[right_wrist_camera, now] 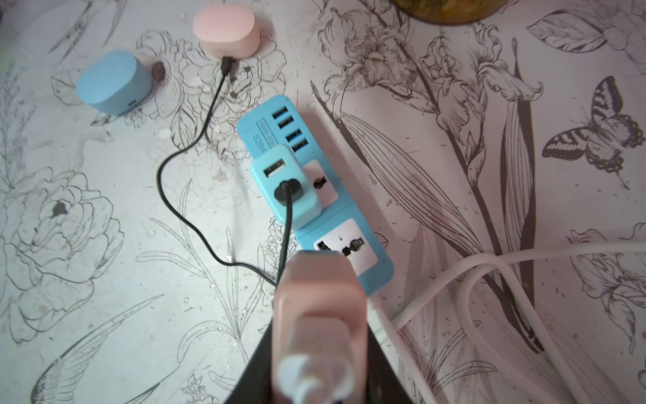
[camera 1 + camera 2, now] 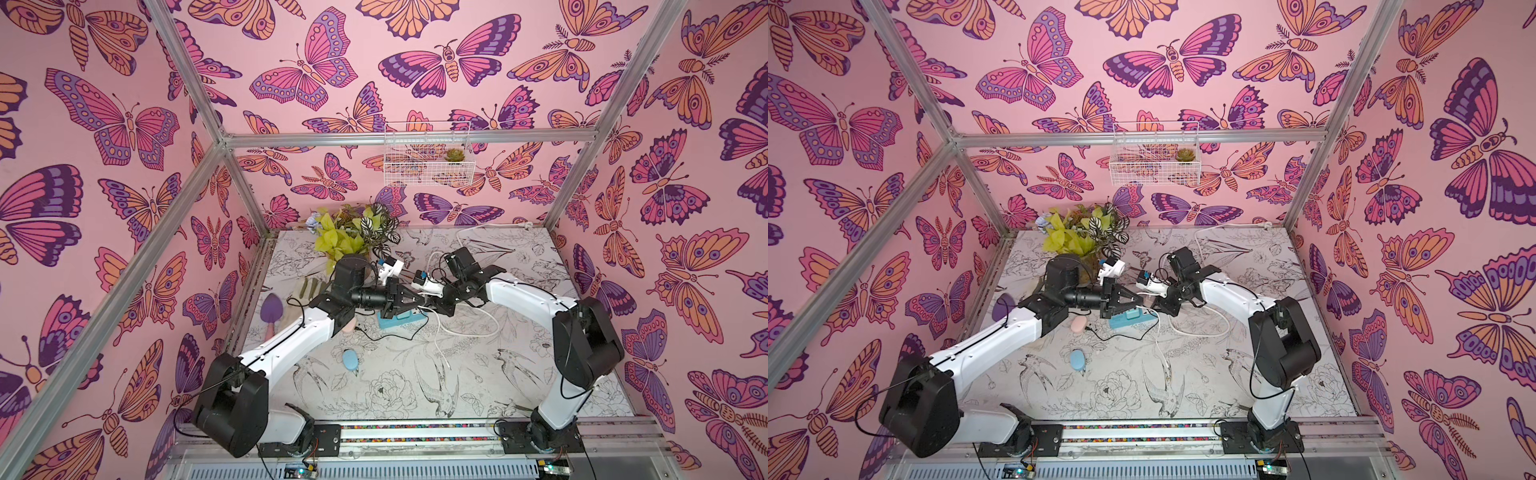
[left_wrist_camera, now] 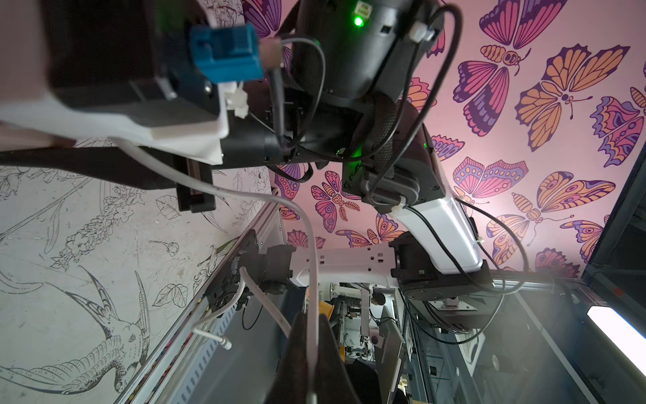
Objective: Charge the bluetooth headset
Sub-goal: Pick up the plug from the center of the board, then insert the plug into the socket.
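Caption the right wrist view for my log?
Right end effector holds a pink plug adapter over the blue power strip; pink rounded earbud case cabled, blue rounded earbud case not.

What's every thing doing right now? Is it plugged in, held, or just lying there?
Pink case: on the table, black cable plugged in.
Blue case: on the table, nothing plugged in.
Power strip: end socket empty.
Blue charger: plugged into the power strip, black cable in it.
Pink charger: held by the right gripper, not plugged in.
White cable: pinched by the shut left gripper, loose end unplugged.
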`<state>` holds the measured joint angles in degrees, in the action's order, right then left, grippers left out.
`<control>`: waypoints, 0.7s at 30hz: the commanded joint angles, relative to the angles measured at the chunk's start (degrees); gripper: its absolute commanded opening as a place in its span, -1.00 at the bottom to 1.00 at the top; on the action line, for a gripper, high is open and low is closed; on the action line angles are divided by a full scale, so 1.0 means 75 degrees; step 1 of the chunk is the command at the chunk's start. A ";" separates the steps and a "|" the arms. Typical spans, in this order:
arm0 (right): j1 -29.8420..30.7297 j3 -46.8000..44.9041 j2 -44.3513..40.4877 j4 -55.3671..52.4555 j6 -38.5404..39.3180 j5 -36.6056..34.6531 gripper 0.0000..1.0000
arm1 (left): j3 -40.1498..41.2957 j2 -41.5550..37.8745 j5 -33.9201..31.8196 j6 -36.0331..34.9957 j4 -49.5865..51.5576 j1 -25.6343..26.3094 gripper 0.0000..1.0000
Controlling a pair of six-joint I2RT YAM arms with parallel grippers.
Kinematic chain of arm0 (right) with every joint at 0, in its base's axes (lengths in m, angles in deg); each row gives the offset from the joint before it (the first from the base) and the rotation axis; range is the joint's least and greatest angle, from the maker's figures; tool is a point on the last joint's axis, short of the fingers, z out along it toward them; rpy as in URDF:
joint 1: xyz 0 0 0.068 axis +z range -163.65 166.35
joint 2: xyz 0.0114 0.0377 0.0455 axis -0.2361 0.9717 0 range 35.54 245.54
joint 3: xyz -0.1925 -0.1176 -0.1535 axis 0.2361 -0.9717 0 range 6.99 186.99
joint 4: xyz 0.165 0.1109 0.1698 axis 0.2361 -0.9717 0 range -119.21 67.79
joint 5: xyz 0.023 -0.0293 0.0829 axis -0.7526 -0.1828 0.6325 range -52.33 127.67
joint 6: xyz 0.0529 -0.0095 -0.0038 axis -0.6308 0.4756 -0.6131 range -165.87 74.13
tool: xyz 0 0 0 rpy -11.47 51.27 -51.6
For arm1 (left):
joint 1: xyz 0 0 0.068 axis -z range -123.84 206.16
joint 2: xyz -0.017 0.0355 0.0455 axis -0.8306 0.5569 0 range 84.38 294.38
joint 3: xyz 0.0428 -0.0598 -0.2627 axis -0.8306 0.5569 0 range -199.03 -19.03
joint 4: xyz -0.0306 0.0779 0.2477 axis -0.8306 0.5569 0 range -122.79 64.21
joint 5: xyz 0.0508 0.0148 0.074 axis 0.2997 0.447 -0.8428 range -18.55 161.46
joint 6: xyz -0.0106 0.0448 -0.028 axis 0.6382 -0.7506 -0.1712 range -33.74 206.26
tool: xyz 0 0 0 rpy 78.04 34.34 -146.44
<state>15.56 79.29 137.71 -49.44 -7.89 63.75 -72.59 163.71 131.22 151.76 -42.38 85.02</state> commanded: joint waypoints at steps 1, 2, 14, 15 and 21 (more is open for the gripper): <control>-0.0056 0.0417 0.0315 -0.0488 0.1089 -0.0361 -0.85 | 0.0156 -0.0113 0.0184 -0.0154 0.0094 -0.0057 -1.00; -0.0061 0.0534 0.0418 -0.0550 0.1172 -0.0395 -0.85 | 0.0188 -0.0101 0.0176 -0.0154 0.0088 -0.0051 -1.00; -0.0051 0.1073 0.0956 -0.0863 0.2150 -0.0036 -0.85 | 0.0422 -0.0049 0.0094 -0.0154 0.0092 -0.0051 -1.00; -0.0051 0.1081 0.0969 -0.0862 0.2208 0.0017 -0.84 | 0.0445 -0.0054 0.0087 -0.0154 0.0094 -0.0054 -1.00; -0.0034 0.1258 0.1233 -0.1158 0.2594 0.0239 -0.85 | 0.0566 -0.0033 0.0058 -0.0176 0.0099 -0.0051 -1.00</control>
<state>15.36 86.78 145.60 -54.84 8.78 63.34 -69.40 163.71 131.46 151.65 -41.55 85.00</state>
